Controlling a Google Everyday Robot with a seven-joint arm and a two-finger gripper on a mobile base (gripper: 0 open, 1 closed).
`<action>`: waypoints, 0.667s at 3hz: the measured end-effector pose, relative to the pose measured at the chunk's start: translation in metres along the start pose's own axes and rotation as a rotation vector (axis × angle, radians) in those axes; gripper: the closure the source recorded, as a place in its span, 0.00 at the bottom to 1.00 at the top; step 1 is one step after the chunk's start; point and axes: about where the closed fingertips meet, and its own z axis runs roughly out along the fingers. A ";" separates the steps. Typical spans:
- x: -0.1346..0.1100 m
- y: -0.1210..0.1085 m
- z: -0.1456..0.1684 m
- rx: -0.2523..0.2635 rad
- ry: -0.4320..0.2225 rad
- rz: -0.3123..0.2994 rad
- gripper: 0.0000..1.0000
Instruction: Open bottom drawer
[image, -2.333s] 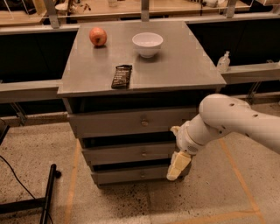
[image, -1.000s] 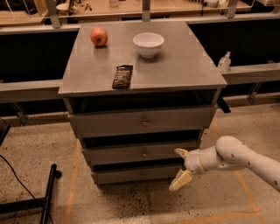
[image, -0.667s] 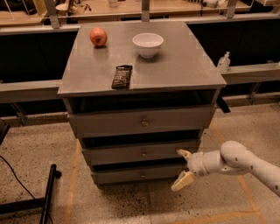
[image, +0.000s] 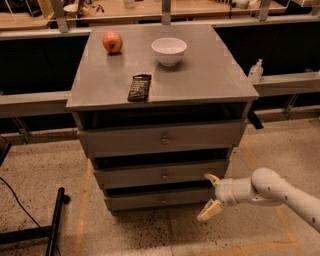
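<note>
I lowered the arm (image: 282, 194) from level with the middle front, and the gripper (image: 210, 194) came down to the bottom drawer's (image: 150, 200) right end, near the floor (image: 150, 235).

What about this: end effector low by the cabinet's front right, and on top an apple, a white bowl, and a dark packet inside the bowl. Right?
No. The camera view shows the dark packet on the cabinet top, apart from the white bowl. The apple and end effector, low at front right, fit.

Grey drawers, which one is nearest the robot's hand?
The lowest, narrowest grey metal drawer; the open hand hovers by its right end.
</note>
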 end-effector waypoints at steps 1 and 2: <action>0.031 -0.011 0.006 0.013 0.012 -0.023 0.00; 0.061 -0.021 0.024 -0.022 0.012 -0.015 0.00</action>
